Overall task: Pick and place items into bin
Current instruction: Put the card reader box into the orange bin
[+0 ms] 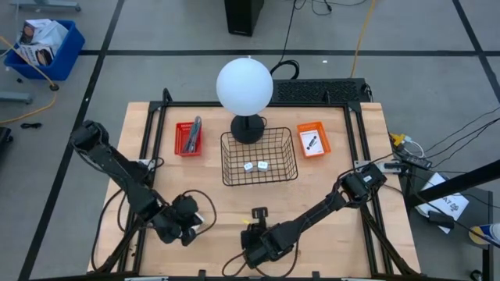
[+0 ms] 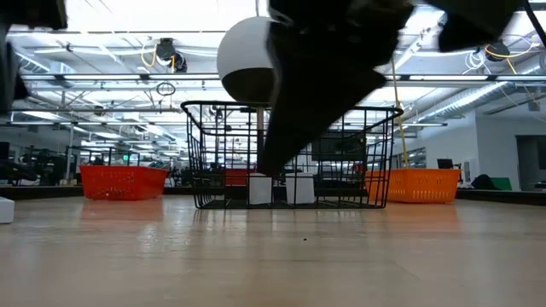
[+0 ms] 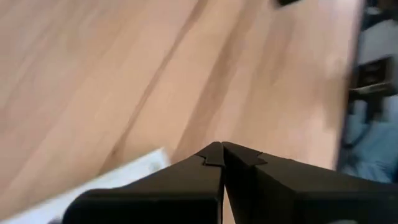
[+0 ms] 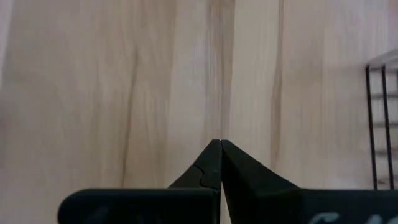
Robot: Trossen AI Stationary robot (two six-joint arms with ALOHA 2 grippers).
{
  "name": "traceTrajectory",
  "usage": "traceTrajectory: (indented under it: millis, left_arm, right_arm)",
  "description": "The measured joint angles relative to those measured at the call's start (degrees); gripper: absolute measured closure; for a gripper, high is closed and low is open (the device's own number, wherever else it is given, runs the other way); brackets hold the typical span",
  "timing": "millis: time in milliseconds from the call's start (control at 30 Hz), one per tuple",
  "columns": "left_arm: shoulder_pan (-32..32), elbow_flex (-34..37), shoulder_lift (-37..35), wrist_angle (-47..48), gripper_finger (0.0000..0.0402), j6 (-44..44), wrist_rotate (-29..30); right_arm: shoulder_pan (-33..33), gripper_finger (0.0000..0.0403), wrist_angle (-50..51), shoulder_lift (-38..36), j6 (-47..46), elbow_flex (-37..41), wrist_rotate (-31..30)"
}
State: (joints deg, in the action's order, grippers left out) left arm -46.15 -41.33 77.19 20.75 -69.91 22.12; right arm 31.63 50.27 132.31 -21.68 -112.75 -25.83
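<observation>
The wire basket [image 1: 259, 156] stands in the middle of the table [image 1: 328, 195], with two small white cubes [image 1: 255, 166] inside. The red tray [image 1: 187, 139] holds the grey tool [image 1: 194, 133]; the orange tray [image 1: 313, 140] holds a card [image 1: 311, 143]. Both the left gripper [image 3: 222, 155] and the right gripper [image 4: 221, 149] are pressed together and empty, near the front edge.
</observation>
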Motion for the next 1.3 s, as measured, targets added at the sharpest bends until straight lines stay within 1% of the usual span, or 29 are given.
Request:
traceTrajectory:
  millis: [100, 300, 433, 633, 733, 833, 933, 1033, 1167, 1233, 1300]
  left_arm:
    - [-1.7, 2.0, 0.0, 1.1, 0.0399, -6.2, 0.8]
    - [-2.7, 5.9, 0.1, 4.9, 0.0399, -16.2, -2.0]
    - [-2.3, 7.9, 0.1, 7.3, 0.04, -19.9, -4.9]
    - [-1.2, 9.4, 0.2, 2.7, 0.0396, -19.6, -5.0]
    - [-0.6, 9.3, 1.2, -1.5, 0.0399, -18.0, -3.7]
    - [0.7, 9.4, 4.0, -7.8, 0.0396, -16.7, -2.7]
    - [2.3, 9.3, 8.3, -15.2, 0.0395, -15.7, -1.5]
    - [4.2, 9.2, 14.1, -25.6, 0.0398, -13.1, -1.5]
    - [7.0, 9.1, 21.0, -41.4, 0.0392, -9.0, -1.7]
    - [8.4, 9.0, 23.3, -46.7, 0.0392, -6.2, -2.0]
    - [9.7, 7.8, 25.0, -49.0, 0.0397, -3.6, -1.8]
  right_arm:
    - [0.7, 0.0403, 1.4, 0.0, -1.5, 0.0, -1.5]
    - [1.5, 0.0403, 1.8, 0.0, -3.2, 0.0, -2.9]
    - [1.5, 0.0403, 3.4, 0.0, -4.6, 0.0, -2.9]
    - [1.5, 0.0403, 7.7, 0.0, -7.8, 0.0, -3.8]
    - [1.8, 0.0403, 11.3, 0.0, -10.1, 0.0, -4.8]
    - [2.3, 0.0403, 15.4, 0.0, -13.5, 0.0, -5.8]
    - [3.3, 0.0403, 19.7, 0.0, -17.0, 0.0, -6.3]
    - [4.6, 0.0403, 22.9, 0.0, -19.8, 0.0, -7.2]
    - [6.0, 0.0403, 24.2, -0.7, -22.0, 0.1, -7.3]
    - [6.8, 0.0403, 24.0, -1.9, -22.6, 0.3, -8.1]
    - [7.9, 0.0403, 22.5, -4.2, -23.1, 1.9, -9.7]
